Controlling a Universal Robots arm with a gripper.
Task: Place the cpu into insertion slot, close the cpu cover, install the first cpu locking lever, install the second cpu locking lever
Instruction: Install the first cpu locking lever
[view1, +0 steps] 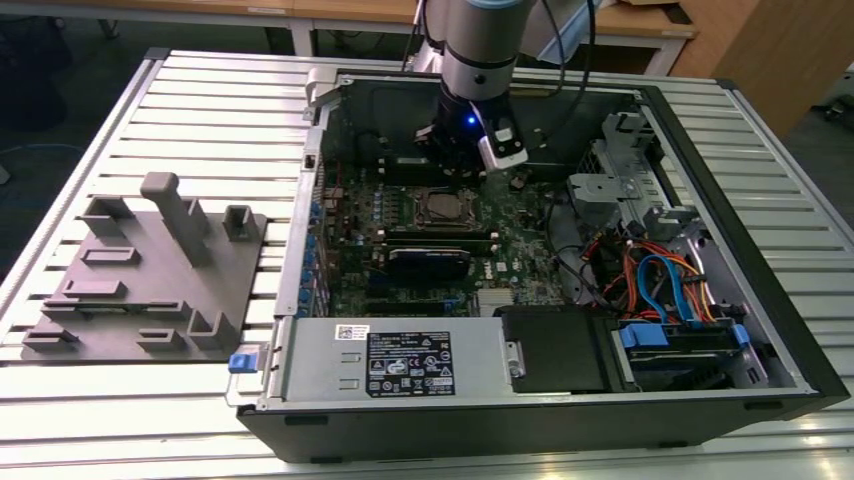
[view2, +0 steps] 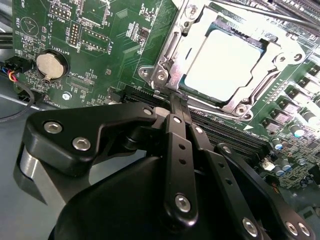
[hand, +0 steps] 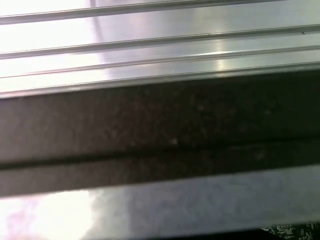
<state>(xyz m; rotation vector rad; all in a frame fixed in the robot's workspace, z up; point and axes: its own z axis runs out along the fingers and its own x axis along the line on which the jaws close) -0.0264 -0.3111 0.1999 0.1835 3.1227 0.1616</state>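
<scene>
Pinched narrow in the second wrist view: the gripper (view2: 176, 100), fingers pressed together. Nothing is nipped between them. Reaches right to the near corner of the lowered cpu cover (view2: 167, 52). Just past the tips, framed in that cover's window: the cpu (view2: 225, 65), lying flat.

The arm (view1: 474, 55) reaches straight down, its tool (view2: 176, 102) with fingers drawn together, tips just beside a corner of the cpu cover (view2: 172, 52).
</scene>
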